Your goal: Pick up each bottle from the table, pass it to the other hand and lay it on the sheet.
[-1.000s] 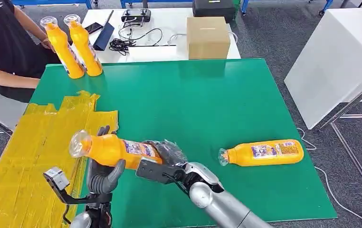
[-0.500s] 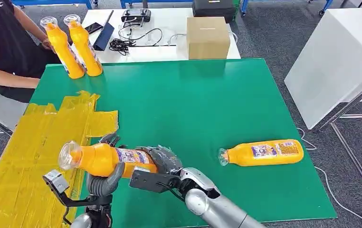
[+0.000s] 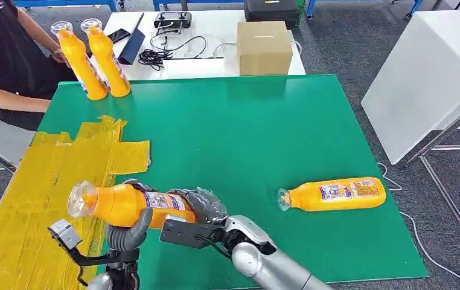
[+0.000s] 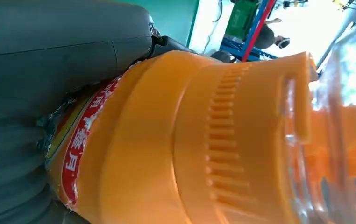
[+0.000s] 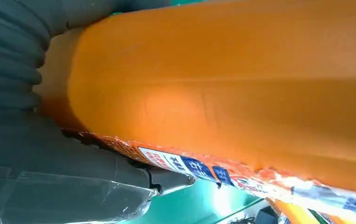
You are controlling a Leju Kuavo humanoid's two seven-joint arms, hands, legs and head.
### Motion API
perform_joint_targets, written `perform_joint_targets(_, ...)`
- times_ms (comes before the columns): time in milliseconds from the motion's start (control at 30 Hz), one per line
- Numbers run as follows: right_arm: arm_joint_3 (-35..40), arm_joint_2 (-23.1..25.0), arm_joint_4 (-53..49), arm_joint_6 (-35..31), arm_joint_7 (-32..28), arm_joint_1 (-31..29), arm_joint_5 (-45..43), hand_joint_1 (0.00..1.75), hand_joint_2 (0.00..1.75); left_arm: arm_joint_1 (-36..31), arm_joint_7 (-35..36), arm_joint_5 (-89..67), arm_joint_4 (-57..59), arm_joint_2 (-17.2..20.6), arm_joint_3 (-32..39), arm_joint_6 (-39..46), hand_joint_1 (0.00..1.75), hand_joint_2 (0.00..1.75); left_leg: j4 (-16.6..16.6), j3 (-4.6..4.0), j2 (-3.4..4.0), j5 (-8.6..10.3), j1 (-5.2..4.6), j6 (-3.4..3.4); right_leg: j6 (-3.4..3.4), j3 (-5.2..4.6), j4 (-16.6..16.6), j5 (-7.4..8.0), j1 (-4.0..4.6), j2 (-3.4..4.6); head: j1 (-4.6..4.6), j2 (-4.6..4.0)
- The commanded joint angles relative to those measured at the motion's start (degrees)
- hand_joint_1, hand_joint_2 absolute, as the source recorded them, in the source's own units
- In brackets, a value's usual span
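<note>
An orange bottle [image 3: 116, 202] with a clear cap hangs level over the green table's [image 3: 245, 127] front left, cap toward the yellow sheet [image 3: 40, 175]. My right hand [image 3: 202, 205] grips its base end. My left hand [image 3: 130, 232] wraps its shoulder from below, thumb across the front. Up close, the bottle [image 4: 190, 140] lies against the left hand [image 4: 50, 56], and the bottle's body [image 5: 237, 93] lies in the right hand [image 5: 50, 154]. A second orange bottle [image 3: 333, 194] lies on its side at the table's right.
Two more orange bottles [image 3: 95, 57] stand upright at the far left corner, next to a seated person [image 3: 4, 66]. Behind the green table a white table [image 3: 179, 66] carries a cardboard box [image 3: 264, 47] and cables. A white cabinet [image 3: 427, 78] stands to the right.
The right hand has carried the bottle left and slightly nearer, toward the yellow sheet. The left hand's fingers have closed around the bottle's shoulder.
</note>
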Motion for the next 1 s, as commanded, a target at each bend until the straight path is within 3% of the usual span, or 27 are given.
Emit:
perform_joint_targets(33, 2.22, -0.41, 1.70, 0.26, -0.08, -1.59, 0.02, 1.75, 1.75, -0.99, 0.27, 0.10, 1.46, 1.57, 1.83, 0.05, 1.75, 1.75, -0.03, 0.12, 0.06, -0.02, 0.06, -0.07, 0.00, 0.14, -0.09, 0.01, 0.05, 0.03, 0.00, 0.00)
perform_joint_targets(267, 2.22, -0.41, 1.70, 0.26, -0.08, -1.59, 0.02, 1.75, 1.75, -0.99, 0.27, 0.10, 1.46, 1.57, 1.83, 0.05, 1.75, 1.75, -0.04, 0.10, 0.06, -0.01, 0.03, -0.07, -0.01, 0.10, -0.07, 0.01, 0.03, 0.04, 0.00, 0.00)
perform_joint_targets(400, 0.26, -0.63, -0.02, -3.31, -0.81, -0.54, 0.57, 1.75, 1.75, 0.37, 0.37, -0.47, -0.06, 0.05, 4.98, -1.50, 1.75, 1.75, -0.03, 0.08, 0.08, -0.01, 0.02, -0.05, -0.01, 0.07, -0.06, 0.02, 0.03, 0.06, 0.00, 0.00)
perform_joint_targets(433, -1.65, -1.33, -2.87, -5.80, -2.00, 1.26, 0.18, 0.70, 1.75, 0.74, 0.49, 0.07, -0.73, -0.05, 5.61, -2.23, 1.75, 1.75, -0.02, 0.12, 0.12, -0.04, 0.07, -0.08, -0.01, 0.13, -0.09, 0.02, 0.07, 0.10, 0.00, 0.00)
perform_joint_targets(467, -2.56, -2.46, -5.37, -6.89, -2.67, 2.72, 0.72, 0.00, 1.75, 1.05, 0.47, 0.03, -1.21, -0.04, 5.80, -2.29, 1.75, 1.75, -0.02, 0.10, 0.07, -0.03, 0.06, -0.07, 0.00, 0.12, -0.08, 0.01, 0.06, 0.05, 0.00, 0.00)
perform_joint_targets(500, -3.79, -3.90, -8.42, -8.29, -3.18, 4.39, 1.41, 0.00, 0.00, 1.34, 0.12, -0.27, -1.77, -0.03, 5.95, -2.18, 1.75, 1.75, -0.03, 0.14, 0.05, -0.05, 0.08, -0.08, 0.00, 0.18, -0.11, -0.01, 0.09, 0.01, 0.00, 0.00)
perform_joint_targets(700, -16.35, -15.01, -29.41, -11.25, -7.93, 20.16, 3.54, 0.00, 0.00, 3.78, -5.54, -10.20, -6.69, -0.71, 9.31, 4.30, 1.75, 1.75, 0.00, 0.02, -0.32, -0.01, 0.05, -0.01, 0.04, 0.17, -0.13, -0.07, 0.04, -0.33, -0.02, 0.00)
perform_joint_targets(733, -20.94, -17.39, -34.70, -12.27, -9.38, 25.40, 3.65, 0.00, 0.00, 3.28, -9.85, -25.29, -8.81, 0.54, 11.36, 17.87, 1.75, 1.75, 0.02, 0.06, -0.45, -0.03, 0.08, -0.01, 0.06, 0.26, -0.18, -0.11, 0.07, -0.47, -0.02, 0.00)
perform_joint_targets(767, -23.29, -18.93, -37.19, -10.40, -9.96, 27.73, 1.97, 0.00, 0.00, 2.53, -9.92, -30.20, -9.82, 1.22, 13.31, 22.03, 1.75, 1.75, 0.02, 0.00, -0.58, -0.01, 0.06, 0.00, 0.05, 0.22, -0.17, -0.12, 0.04, -0.58, 0.02, 0.00)
perform_joint_targets(867, -29.09, -19.07, -39.73, -7.03, -12.65, 31.04, -0.18, 0.00, 0.00, 0.81, -8.55, -41.45, -10.59, 2.60, 17.71, 29.07, 1.75, 1.75, 0.07, -0.16, -0.47, -0.02, 0.03, -0.03, 0.01, 0.05, -0.08, -0.11, 0.01, -0.47, 0.04, 0.00)
perform_joint_targets(1000, -30.33, -19.25, -39.61, -5.54, -13.04, 30.63, -1.18, 0.00, 0.00, -0.38, -6.12, -54.70, -8.90, 4.52, 18.79, 37.27, 1.75, 1.75, 0.04, -0.13, -0.16, -0.02, -0.03, -0.06, -0.02, -0.08, -0.05, -0.02, -0.04, -0.14, 0.00, 0.00)
